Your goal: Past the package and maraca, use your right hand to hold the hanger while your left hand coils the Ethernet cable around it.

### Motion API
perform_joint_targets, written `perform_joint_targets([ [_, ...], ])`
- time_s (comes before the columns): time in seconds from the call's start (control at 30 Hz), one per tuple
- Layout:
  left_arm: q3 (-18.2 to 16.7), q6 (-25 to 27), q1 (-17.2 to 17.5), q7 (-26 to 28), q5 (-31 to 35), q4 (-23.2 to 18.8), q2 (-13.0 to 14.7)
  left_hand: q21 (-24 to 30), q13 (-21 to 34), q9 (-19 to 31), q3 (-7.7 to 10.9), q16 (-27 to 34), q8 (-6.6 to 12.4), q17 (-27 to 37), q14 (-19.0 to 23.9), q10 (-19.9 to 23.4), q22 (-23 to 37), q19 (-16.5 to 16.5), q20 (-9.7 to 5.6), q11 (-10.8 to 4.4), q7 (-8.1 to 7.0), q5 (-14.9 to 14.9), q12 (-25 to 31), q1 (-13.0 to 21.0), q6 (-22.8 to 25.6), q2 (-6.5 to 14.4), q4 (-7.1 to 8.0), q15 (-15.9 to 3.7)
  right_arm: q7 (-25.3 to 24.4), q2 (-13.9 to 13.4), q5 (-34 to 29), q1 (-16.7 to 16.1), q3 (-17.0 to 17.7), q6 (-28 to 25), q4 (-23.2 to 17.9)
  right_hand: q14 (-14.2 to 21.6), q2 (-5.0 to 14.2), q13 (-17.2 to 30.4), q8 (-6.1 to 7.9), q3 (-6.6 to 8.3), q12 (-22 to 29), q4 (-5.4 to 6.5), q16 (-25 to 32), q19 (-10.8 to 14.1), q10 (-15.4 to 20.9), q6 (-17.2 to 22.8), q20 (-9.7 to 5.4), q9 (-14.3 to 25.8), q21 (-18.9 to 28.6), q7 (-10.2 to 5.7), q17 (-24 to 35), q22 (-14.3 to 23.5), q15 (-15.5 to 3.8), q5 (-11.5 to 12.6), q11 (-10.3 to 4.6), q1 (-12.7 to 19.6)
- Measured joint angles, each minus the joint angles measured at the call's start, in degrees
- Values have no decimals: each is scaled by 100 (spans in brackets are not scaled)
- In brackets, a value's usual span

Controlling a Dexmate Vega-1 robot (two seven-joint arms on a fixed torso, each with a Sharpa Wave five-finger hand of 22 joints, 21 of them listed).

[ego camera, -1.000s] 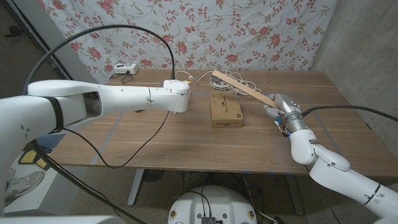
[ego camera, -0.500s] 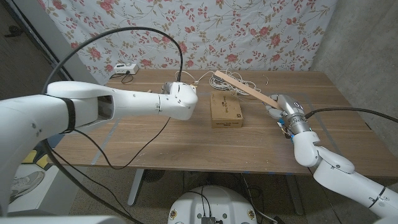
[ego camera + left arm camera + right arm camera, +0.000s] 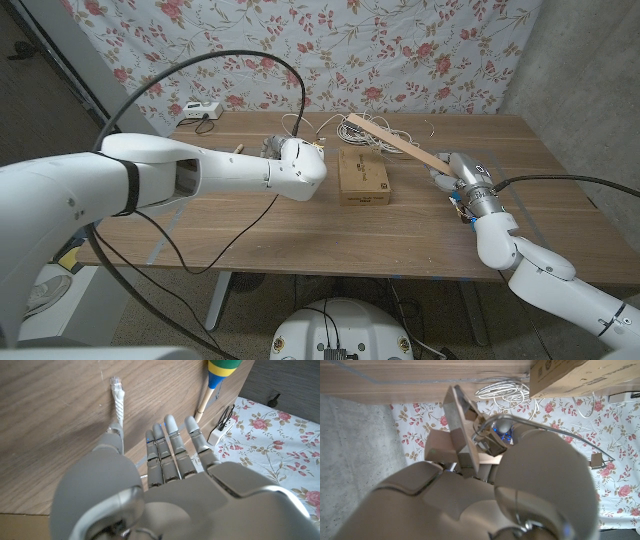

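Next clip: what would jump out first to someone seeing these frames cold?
Probably the wooden hanger, gripped by the right hand and slanting up over the table toward the tangle of white Ethernet cable at the far edge. Then the big left arm sweeping across the middle, its left hand beside the cardboard package, half open by the cable's plug end near the maraca.
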Motion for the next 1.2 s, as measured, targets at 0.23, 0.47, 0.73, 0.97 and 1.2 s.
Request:
perform_joint_targets([
  [0.23, 248, 0, -99, 253, -392, 219, -205, 59, 53, -27, -39, 74, -22, 39, 60, 52, 5, 0, 0, -8, 31, 0, 66, 22, 31, 22, -39, -15, -2, 1, -6, 1, 25, 81, 39, 0, -22, 4, 0, 15, 0, 0, 43, -28, 0, 0, 28, 0, 46, 0, 0, -43, 0, 0, 0, -22],
  [0.47, 439, -2, -137, 653, -855, 425, -395, 245, 161, -27, 35, 273, -22, 87, 191, 226, 43, 102, 20, -61, 19, 0, 272, 307, 330, 307, -113, -87, 32, 24, -9, 38, 30, 169, 115, -51, -36, -8, 0, 21, 0, 6, 43, -28, 15, 26, 28, 0, 90, -24, 0, -94, 10, 0, 15, -36],
  [0.73, 485, -3, -145, 978, -1322, 506, -460, 602, 357, -15, 510, 491, 33, 77, 558, 593, 122, 236, 30, -55, 3, 190, 600, 904, 795, 788, -130, -116, 42, 52, -9, 90, 30, 199, 193, -51, -36, -9, 0, 21, 0, 6, 105, -59, 21, 64, -3, -1, 166, -3, 0, -159, 10, 0, 20, -36],
  [0.97, 391, 5, -35, 1384, -1450, 771, -576, 1513, 550, 155, 1267, 726, 43, 147, 1506, 1109, 258, 919, -153, -40, -71, 98, 1093, 1108, 1157, 762, 421, -253, 98, 63, -2, 155, 11, 223, 234, -83, -35, -13, 0, 21, 0, 6, 128, -93, 21, 64, 32, -1, 230, -2, 0, -221, 22, 1, 20, -36],
  [1.2, -209, 9, 428, 1513, -835, 632, -352, 2258, 445, 550, 1523, 686, 301, 81, 2556, 1462, 180, 1568, -483, 25, -54, 223, 1191, 1182, 1401, 682, 651, -554, 134, 69, -15, 246, -29, 235, 277, -92, -35, -27, 0, 20, -5, 6, 171, -94, 21, 63, 30, 1, 294, -2, 0, -316, 31, -27, 20, -36],
])
